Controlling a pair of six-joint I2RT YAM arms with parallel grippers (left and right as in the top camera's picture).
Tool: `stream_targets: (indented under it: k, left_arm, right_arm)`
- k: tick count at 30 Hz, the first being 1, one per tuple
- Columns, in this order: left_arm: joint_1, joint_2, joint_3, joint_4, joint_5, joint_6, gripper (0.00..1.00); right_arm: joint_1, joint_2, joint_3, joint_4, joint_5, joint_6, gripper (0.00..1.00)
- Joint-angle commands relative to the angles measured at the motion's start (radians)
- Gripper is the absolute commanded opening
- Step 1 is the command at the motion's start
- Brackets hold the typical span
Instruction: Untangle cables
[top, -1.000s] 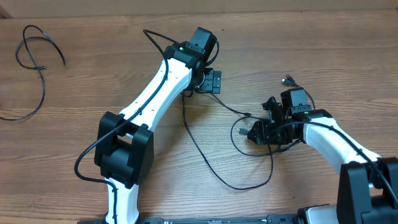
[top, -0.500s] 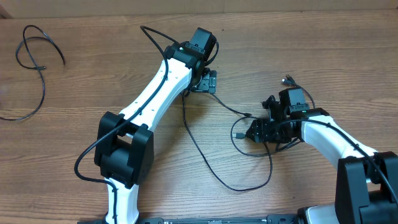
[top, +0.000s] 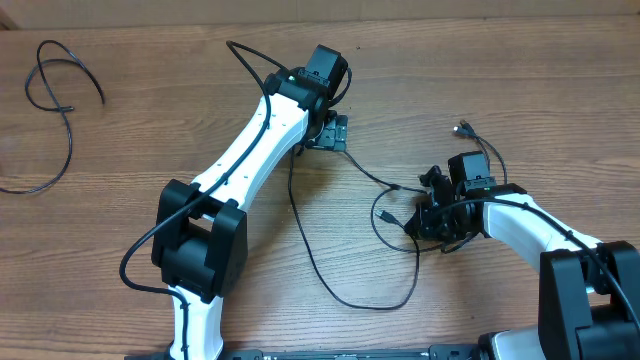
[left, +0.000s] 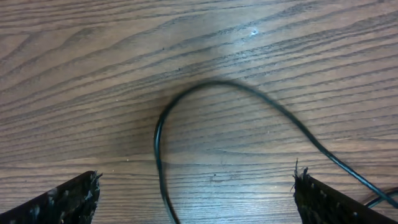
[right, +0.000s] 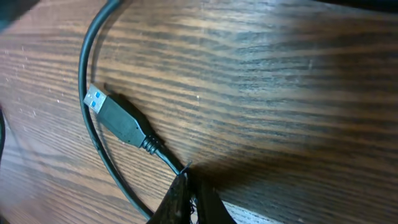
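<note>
Throughout, brown wood-grain table (top: 520, 80), thin black cables (right: 121, 122) sprawled, perhaps wall (top: 300, 8) behind

The left arm (top: 255, 140) rises from its black base at the near edge of the counter (top: 100, 250) and reaches diagonally toward the counter's far middle, with the wrist bent downward. The left claw (left: 196, 180) hangs low over the counter with its fingers (left: 68, 198) spread wide — they grip nothing. The right arm (top: 520, 225) comes in from the counter's near right corner with its elbow bent and its forearm low, pointing toward the counter's middle. The right claw (top: 425, 218) sits close to the counter — its tips are pinched together on a thin cable (right: 163, 155).
</note>
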Motion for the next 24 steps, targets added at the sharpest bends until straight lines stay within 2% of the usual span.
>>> stream_targets:
  k: [1, 6, 12, 17, 19, 20, 21, 22, 23, 24]
  left_arm:
    - [0.002, -0.010, -0.006, 0.000, -0.010, 0.016, 1.00]
    - [0.001, -0.010, -0.055, 0.005, -0.010, 0.016, 1.00]
    - [0.001, -0.010, -0.159, 0.035, -0.008, 0.014, 1.00]
    - [0.001, -0.010, -0.235, 0.101, 0.026, -0.002, 1.00]
    - [0.001, -0.010, -0.256, 0.127, 0.074, 0.000, 1.00]
    - [0.001, -0.010, -0.265, 0.139, 0.104, 0.001, 0.93]
    - [0.001, -0.010, -0.278, 0.157, 0.128, 0.001, 0.68]
    - [0.001, -0.010, -0.286, 0.166, 0.130, 0.000, 0.53]
    - [0.000, -0.010, -0.293, 0.174, 0.129, 0.001, 0.31]
    - [-0.001, -0.010, -0.297, 0.181, 0.129, 0.001, 0.14]
  right_arm:
    - [-0.001, 0.012, -0.018, 0.027, -0.034, 0.063, 0.04]
    - [-0.016, 0.011, 0.015, 0.057, -0.200, 0.063, 0.04]
    - [-0.046, -0.026, 0.098, 0.063, -0.496, 0.062, 0.04]
    - [-0.043, -0.045, 0.114, 0.050, -0.452, 0.062, 0.04]
    - [-0.043, -0.045, 0.114, 0.008, -0.367, 0.063, 0.09]
    - [-0.043, -0.045, 0.114, -0.020, -0.325, 0.062, 0.24]
    - [-0.043, -0.045, 0.113, -0.058, -0.269, 0.062, 0.40]
    - [-0.043, -0.045, 0.113, -0.077, -0.240, 0.062, 0.44]
    - [-0.043, -0.045, 0.113, -0.098, -0.206, 0.062, 0.47]
    - [-0.042, -0.045, 0.113, -0.113, -0.186, 0.062, 0.50]
